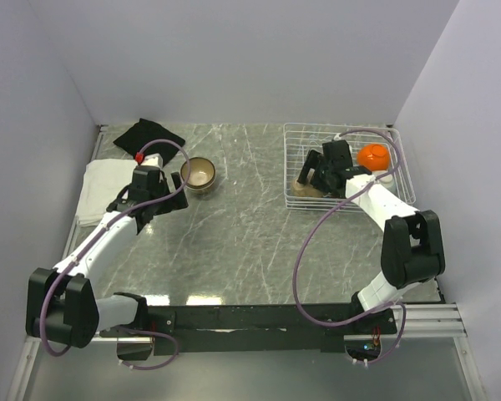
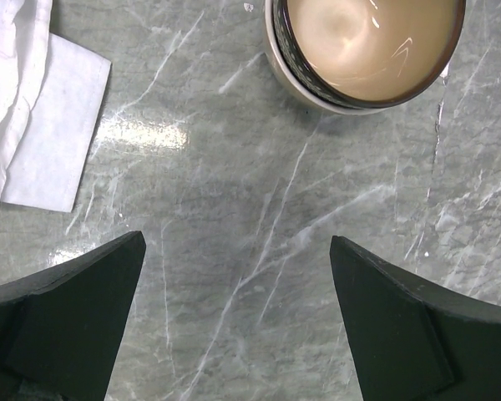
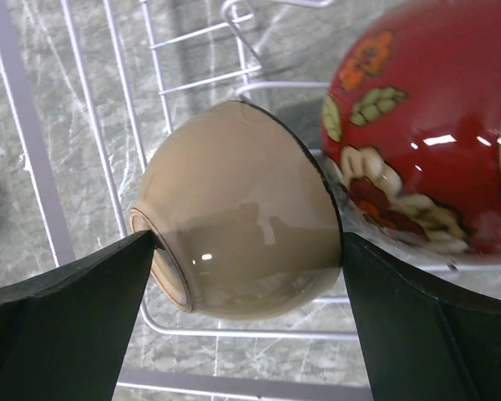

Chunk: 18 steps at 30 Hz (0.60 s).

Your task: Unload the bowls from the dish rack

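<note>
Overhead, the dish rack (image 1: 288, 167) sits far right, our right end effector (image 1: 317, 177) inside. Left wrist: left end effector (image 2: 236, 251) spread over the surface (image 2: 234, 167). Right wrist: our open fingers straddle the tan bowl (image 3: 242, 209) foot-to-rim. It may slip or knock the red bowl (image 3: 426, 125) just beside it. Wires (image 3: 117, 125) crowd leftward; only upward looks open.

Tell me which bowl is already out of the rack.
The beige bowl with the dark rim, standing upright on the table by the left gripper. The plain tan bowl and the red flowered bowl lie tipped inside the dish rack.
</note>
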Each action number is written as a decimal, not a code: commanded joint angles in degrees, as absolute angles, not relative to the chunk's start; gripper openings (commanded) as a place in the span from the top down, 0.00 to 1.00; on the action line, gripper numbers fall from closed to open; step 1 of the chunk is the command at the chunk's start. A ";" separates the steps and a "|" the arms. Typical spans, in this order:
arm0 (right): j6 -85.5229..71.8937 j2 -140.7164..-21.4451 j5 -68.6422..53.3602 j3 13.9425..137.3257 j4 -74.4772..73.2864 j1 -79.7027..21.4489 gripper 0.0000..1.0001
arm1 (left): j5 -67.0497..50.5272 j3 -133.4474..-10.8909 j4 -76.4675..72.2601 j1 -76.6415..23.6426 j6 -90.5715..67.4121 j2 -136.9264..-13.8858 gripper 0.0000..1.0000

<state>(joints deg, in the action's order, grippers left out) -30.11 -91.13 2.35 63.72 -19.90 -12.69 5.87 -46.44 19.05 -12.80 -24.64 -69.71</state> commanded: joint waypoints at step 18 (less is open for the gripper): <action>-25.58 -88.95 -6.33 62.49 -12.92 -12.30 0.10 | 4.83 -48.87 16.87 -12.92 -23.73 -71.01 0.01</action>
<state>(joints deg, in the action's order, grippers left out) -26.02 -91.44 -5.48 61.36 -14.52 -12.34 5.43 -46.63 18.57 -12.80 -24.64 -70.78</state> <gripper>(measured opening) 0.913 0.994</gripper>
